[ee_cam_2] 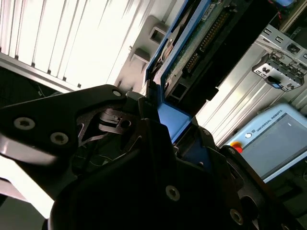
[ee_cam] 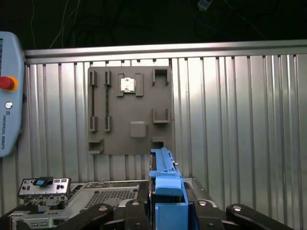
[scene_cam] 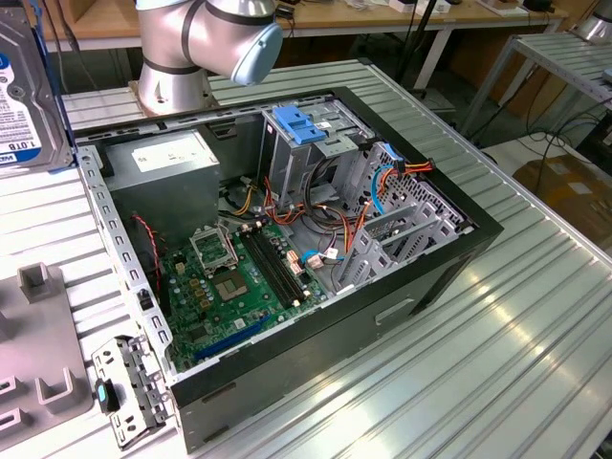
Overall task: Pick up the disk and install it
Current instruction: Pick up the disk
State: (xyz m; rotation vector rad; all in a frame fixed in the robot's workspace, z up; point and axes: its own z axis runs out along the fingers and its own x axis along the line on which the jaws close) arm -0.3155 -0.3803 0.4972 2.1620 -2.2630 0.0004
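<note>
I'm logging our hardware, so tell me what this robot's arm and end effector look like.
The arm is built of round silver-grey metal segments, with a pale blue cap on one joint. The end effector is matte black, made of angular plates fastened with round silver screw heads.

The exterior view looks steeply down over one corner of the open computer case (scene_cam: pixel 316 287), set mid-frame on the ribbed table (scene_cam: pixel 516 382). The arm's base (scene_cam: pixel 177 67) stands at upper left, and the disk (scene_cam: pixel 24 96) looms close to the lens at the left edge. The first wrist view faces almost squarely down from high up, past the gripper (ee_cam: pixel 167 211) clamped on the disk, onto the grey fixture plate (ee_cam: pixel 129 115). The second wrist view peers from tight behind the gripper's black body, along the disk. All three views share the plate and the metal bracket (scene_cam: pixel 129 382). Both wrist views catch the teach pendant (ee_cam: pixel 9 96).
</note>
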